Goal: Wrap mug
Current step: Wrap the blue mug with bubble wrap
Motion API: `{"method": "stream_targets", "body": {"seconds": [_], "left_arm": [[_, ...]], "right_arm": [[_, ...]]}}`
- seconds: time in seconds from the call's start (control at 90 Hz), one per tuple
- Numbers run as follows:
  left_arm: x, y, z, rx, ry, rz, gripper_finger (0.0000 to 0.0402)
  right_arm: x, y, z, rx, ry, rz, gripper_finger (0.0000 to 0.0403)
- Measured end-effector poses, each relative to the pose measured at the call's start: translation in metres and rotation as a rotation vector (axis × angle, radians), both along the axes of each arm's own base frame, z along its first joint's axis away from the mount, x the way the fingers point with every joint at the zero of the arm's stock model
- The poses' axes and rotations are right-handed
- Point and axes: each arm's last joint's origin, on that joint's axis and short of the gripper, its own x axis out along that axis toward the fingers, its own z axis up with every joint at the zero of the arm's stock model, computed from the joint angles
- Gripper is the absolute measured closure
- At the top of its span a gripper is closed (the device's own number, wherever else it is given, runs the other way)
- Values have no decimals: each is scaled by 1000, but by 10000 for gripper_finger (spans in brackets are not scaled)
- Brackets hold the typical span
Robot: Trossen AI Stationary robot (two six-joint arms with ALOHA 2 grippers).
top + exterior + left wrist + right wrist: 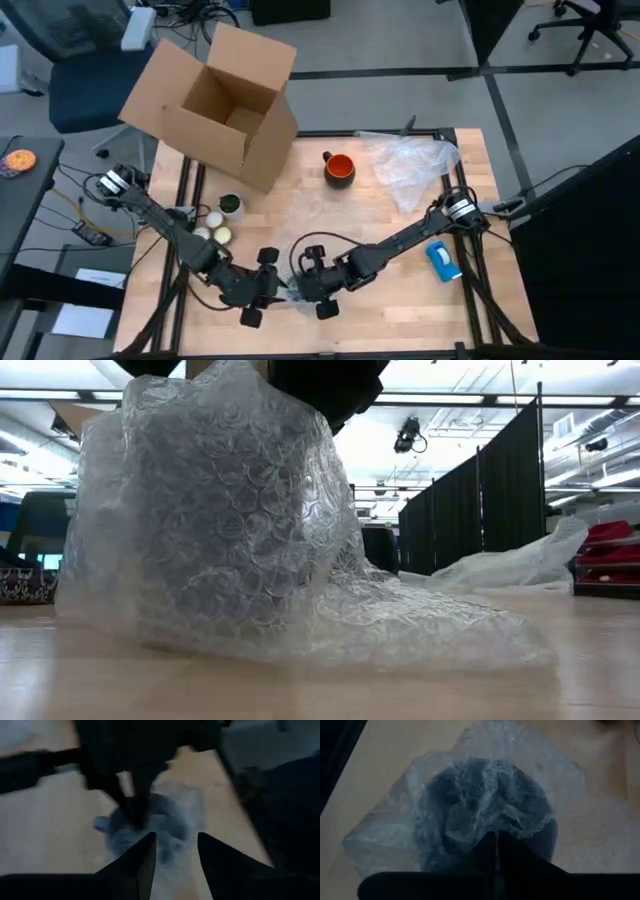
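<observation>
My right hand (496,851) is pinched on the bubble wrap (230,520); left hand (175,855) sits apart. The mug (340,168) is rigid and breakable, so I'd grab its rim.

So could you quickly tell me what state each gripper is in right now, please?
Left gripper: jaws open, holding nothing, by the bubble wrap.
Right gripper: jaws shut on the bubble wrap.

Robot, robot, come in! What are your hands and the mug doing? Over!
Left gripper open beside bubble wrap bundle. Right gripper shut on the wrap. Mug inside the wrap, near side of the table. Bundle between.
</observation>
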Motion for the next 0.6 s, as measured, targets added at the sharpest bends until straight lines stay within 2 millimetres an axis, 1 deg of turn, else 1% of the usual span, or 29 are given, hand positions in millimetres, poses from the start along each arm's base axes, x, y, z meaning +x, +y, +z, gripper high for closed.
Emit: {"method": "stream_targets", "body": {"seconds": [0.078,0.144,0.267,0.333,0.489,0.6], "left_arm": [[3,0,-8,63,5,48,273],[3,0,-17,82,60,51,273],[-5,3,-25,11,201,68,273],[-9,3,-26,-8,242,94,273],[-5,1,-25,-14,187,108,273],[2,-3,-28,-1,152,73,273]], "right_arm": [[2,-6,-3,37,13,15,403],[3,-10,-6,50,16,1,403],[2,-12,-11,52,25,-1,403],[2,-12,-13,51,28,0,403],[2,-11,-15,47,30,9,403],[2,-11,-14,45,26,13,403]]}}
